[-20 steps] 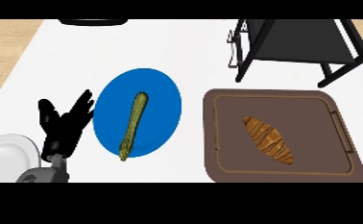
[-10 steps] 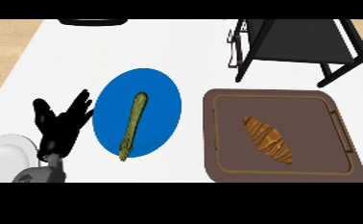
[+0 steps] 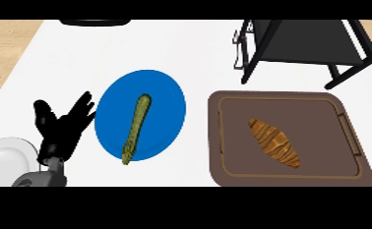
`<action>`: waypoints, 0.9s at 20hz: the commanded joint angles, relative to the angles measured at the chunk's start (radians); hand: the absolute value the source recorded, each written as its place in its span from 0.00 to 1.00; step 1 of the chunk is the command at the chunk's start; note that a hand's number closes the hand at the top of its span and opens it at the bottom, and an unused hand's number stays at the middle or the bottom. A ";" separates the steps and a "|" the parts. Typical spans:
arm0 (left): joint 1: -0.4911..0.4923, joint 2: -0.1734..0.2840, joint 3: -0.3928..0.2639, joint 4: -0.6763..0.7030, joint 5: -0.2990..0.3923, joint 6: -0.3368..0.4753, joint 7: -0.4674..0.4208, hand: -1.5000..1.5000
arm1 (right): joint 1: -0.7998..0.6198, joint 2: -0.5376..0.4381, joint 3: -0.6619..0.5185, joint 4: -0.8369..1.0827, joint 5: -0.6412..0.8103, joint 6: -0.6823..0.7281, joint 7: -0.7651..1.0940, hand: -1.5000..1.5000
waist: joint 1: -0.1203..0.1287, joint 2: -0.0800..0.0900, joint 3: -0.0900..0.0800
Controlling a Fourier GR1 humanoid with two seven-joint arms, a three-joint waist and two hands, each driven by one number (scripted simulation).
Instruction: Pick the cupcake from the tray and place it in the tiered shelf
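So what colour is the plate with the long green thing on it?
Blue plate, seen in the head view.

A golden-brown, ridged, croissant-like pastry [image 3: 274, 142] lies flat and slanted in the middle of the dark brown rectangular tray [image 3: 225, 139], one end toward the tray's far left, the other toward its near right. The black tiered shelf [image 3: 301, 46] stands upright just beyond the tray.

No legible text, no labels, no brands, no numbers, no signs anywhere on the counter
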 commanded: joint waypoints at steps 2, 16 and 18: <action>-0.017 -0.015 -0.002 0.058 -0.011 0.002 -0.009 0.50 | -0.027 -0.087 0.006 0.012 0.046 -0.121 0.071 0.00 | -0.003 0.004 -0.003; -0.008 -0.032 0.000 0.018 -0.030 0.028 0.011 0.50 | 0.126 -0.433 -0.181 0.109 -0.154 0.138 0.023 0.00 | -0.008 0.000 -0.001; -0.027 -0.032 0.006 0.045 -0.027 0.019 0.000 0.50 | 0.192 -0.451 -0.212 0.134 -0.186 0.176 -0.055 0.00 | -0.009 0.002 0.000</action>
